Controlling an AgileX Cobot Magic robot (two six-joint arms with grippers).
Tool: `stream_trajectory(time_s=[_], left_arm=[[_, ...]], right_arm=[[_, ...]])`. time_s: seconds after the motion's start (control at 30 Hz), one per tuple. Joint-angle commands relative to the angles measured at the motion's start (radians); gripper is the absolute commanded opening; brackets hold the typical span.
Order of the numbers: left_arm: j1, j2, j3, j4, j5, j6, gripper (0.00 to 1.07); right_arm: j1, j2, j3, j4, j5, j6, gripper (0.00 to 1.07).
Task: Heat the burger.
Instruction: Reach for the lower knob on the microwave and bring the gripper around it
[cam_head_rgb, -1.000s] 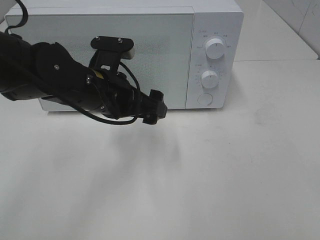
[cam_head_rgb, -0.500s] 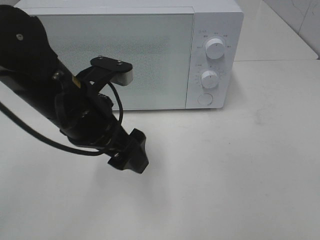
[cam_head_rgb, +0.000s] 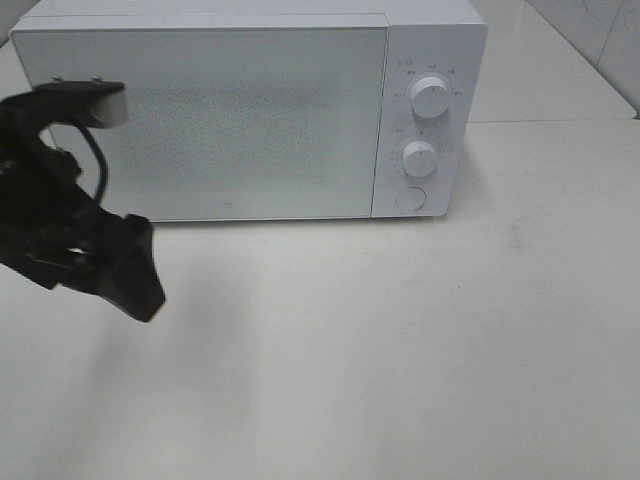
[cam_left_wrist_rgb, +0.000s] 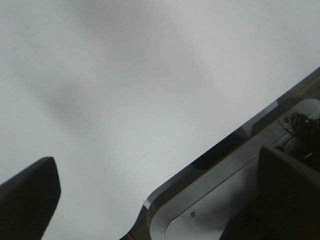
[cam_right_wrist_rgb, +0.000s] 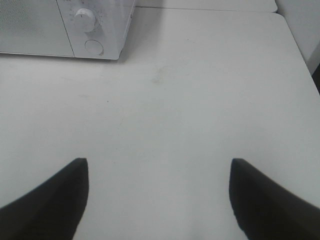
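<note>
off the door-side front corner of the microwave (cam_head_rgb: 250, 110), i am holding my left gripper (cam_head_rgb: 135, 275) above the white table (cam_head_rgb: 400, 350), apart from the door (cam_head_rgb: 200, 120). its two dark fingers (cam_left_wrist_rgb: 30, 195) are standing wide apart and gripping nothing. the wrist view is showing only bare tabletop and the table's edge beneath them. a black cable (cam_head_rgb: 95, 165) is looping up beside the arm toward the pale camera block (cam_head_rgb: 100, 103). in the high view that block is overlapping the end of the microwave door farthest from the dials.

the microwave is sitting at the back of the table with its door closed, and the speckled, frosted front is hiding the inside. on the panel beside the door, two white dials are sitting one above the other, the upper dial (cam_head_rgb: 431, 96) over the lower dial (cam_head_rgb: 419, 158), with a round button (cam_head_rgb: 410, 198) under them.

my right gripper (cam_right_wrist_rgb: 159, 200) is hanging over the table well out in front of the microwave's panel end, outside the high camera's picture. its fingers (cam_right_wrist_rgb: 50, 200) are spread wide too, holding nothing, with plain tabletop between them. a faint smudge (cam_right_wrist_rgb: 157, 77) is marking the table between that gripper and the microwave's panel corner.

the burger is not showing in any of my views, so i cannot tell where it is.
</note>
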Motion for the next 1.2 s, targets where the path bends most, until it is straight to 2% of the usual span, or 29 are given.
stream_trajectory(time_s=[0.03,0.07,0.1,0.13,0.17,0.2,0.23,0.3,0.33,0.43,0.53,0.73,0.9,1.2], left_arm=[[0.097,-0.065,0.002,0.021,0.059,-0.005,1.01],[0.157,-0.104,0.003,0.028,0.076,-0.005,1.01],[0.157,-0.104,0.003,0.028,0.076,-0.005,1.01],[0.223,-0.139,0.006,0.033,0.093,0.001,1.01],[0.256,-0.158,0.011,0.033,0.100,0.002,1.01],[0.256,-0.158,0.011,0.033,0.100,0.002,1.01],[0.308,-0.192,0.025,0.031,0.102,-0.003,1.01],[0.329,-0.207,0.033,0.031,0.102,-0.009,1.01],[0.372,-0.249,0.061,0.030,0.101,-0.018,1.01],[0.415,-0.312,0.106,0.030,0.101,-0.026,1.01],[0.435,-0.381,0.156,0.040,0.101,-0.051,1.01],[0.437,-0.511,0.246,0.051,0.104,-0.051,1.01],[0.437,-0.685,0.343,0.052,0.104,-0.051,1.01],[0.437,-0.928,0.440,0.068,0.098,-0.050,1.01]], right_arm=[[-0.004,-0.026,0.002,0.002,-0.001,-0.002,0.75],[-0.004,-0.026,0.002,0.002,-0.001,-0.002,0.75],[-0.004,-0.026,0.002,0.002,-0.001,-0.002,0.75],[-0.004,-0.026,0.002,0.002,-0.001,-0.002,0.75],[-0.004,-0.026,0.002,0.002,-0.001,-0.002,0.75],[-0.004,-0.026,0.002,0.002,-0.001,-0.002,0.75],[-0.004,-0.026,0.002,0.002,-0.001,-0.002,0.75],[-0.004,-0.026,0.002,0.002,-0.001,-0.002,0.75],[-0.004,-0.026,0.002,0.002,-0.001,-0.002,0.75],[-0.004,-0.026,0.002,0.002,-0.001,-0.002,0.75],[-0.004,-0.026,0.002,0.002,-0.001,-0.002,0.75],[-0.004,-0.026,0.002,0.002,-0.001,-0.002,0.75],[-0.004,-0.026,0.002,0.002,-0.001,-0.002,0.75],[-0.004,-0.026,0.002,0.002,-0.001,-0.002,0.75]])
